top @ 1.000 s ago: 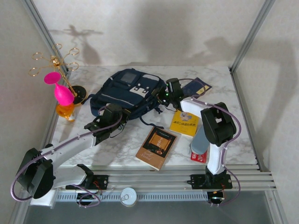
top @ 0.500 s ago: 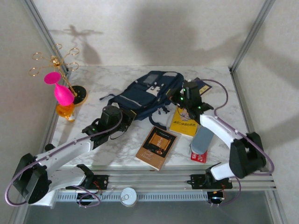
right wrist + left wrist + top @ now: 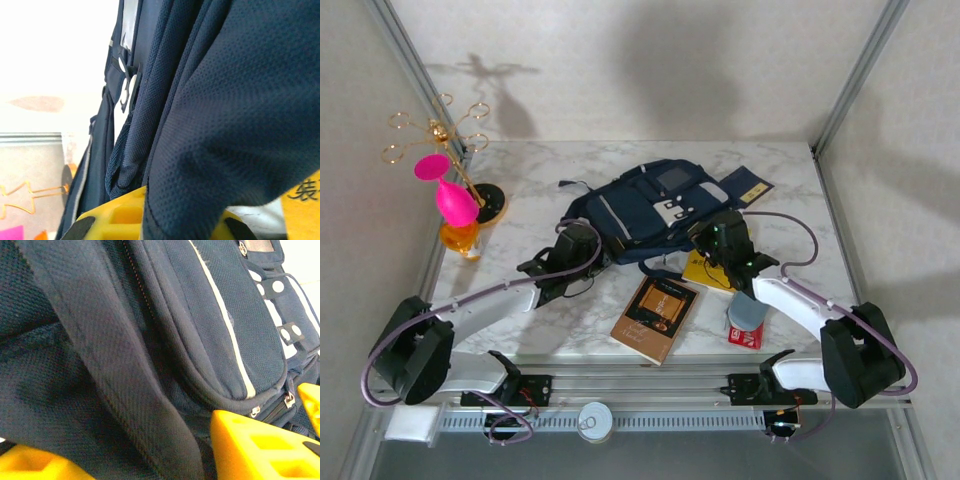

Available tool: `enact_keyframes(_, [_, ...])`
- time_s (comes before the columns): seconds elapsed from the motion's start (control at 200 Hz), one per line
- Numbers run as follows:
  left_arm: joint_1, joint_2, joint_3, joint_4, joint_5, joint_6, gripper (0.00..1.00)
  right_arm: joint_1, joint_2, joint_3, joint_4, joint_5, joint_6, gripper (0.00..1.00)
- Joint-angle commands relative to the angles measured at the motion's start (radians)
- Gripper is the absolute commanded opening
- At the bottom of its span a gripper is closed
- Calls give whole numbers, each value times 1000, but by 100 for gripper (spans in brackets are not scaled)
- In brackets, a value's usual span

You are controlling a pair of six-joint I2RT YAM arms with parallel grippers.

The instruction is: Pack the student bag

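Note:
The student bag (image 3: pixel 645 208), navy with a thin light stripe and white patches, lies across the middle of the table. My left gripper (image 3: pixel 584 240) is at its left end. In the left wrist view its yellow fingers (image 3: pixel 260 447) stand apart, with a dark strap (image 3: pixel 115 390) lying loosely between them. My right gripper (image 3: pixel 720 238) is at the bag's right front corner. The right wrist view shows this gripper (image 3: pixel 180 222) shut on a fold of the bag's navy mesh fabric (image 3: pixel 235 125).
A brown book (image 3: pixel 655 317) lies in front of the bag and a yellow book (image 3: pixel 702 272) sits partly under my right arm. A dark blue booklet (image 3: pixel 753 187) is behind right. A grey cylinder (image 3: pixel 747 312) and red packet (image 3: pixel 747 338) are front right. A pink vase (image 3: pixel 455 203) and gold stand (image 3: pixel 440 130) are at the left.
The bag has slid and turned to the right. My right gripper closed on its fabric and drew toward the front. My left gripper's jaws have parted from the strap.

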Motion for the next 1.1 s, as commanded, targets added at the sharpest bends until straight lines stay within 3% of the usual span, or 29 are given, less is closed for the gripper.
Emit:
enact_keyframes(0.0, [-48, -95, 28, -126, -120, 126, 61, 43, -19, 10, 80, -13, 132, 0])
enact_keyframes(0.08, [-130, -161, 24, -166, -209, 157, 68, 62, -3, 28, 59, 10, 171, 0])
enact_keyframes(0.17, [-210, -187, 21, -162, -281, 182, 68, 80, 13, 47, 56, 25, 184, 0])
enact_keyframes(0.28, [-268, -118, 40, -106, -269, 229, 65, 96, 31, 76, 51, 41, 179, 0])
enact_keyframes(0.421, [-367, -2, 101, -93, -420, 305, 62, 108, 54, 115, 10, 60, 183, 0])
enact_keyframes(0.576, [-320, 36, 137, -150, -507, 306, 64, 110, 12, 93, -15, 138, 210, 0])
enact_keyframes(0.681, [-167, 45, 111, -77, -377, 348, 65, 112, -38, 57, 19, 159, 226, 0])
enact_keyframes(0.786, [-15, 77, 125, -12, -274, 407, 74, 126, -53, 69, -27, 214, 249, 0])
enact_keyframes(0.921, [13, 46, 121, 76, -202, 555, 88, 132, -11, 100, -47, 249, 301, 0])
enact_keyframes(1.096, [35, -134, 67, 1, -88, 541, 96, 139, 71, 153, -42, 269, 352, 0])
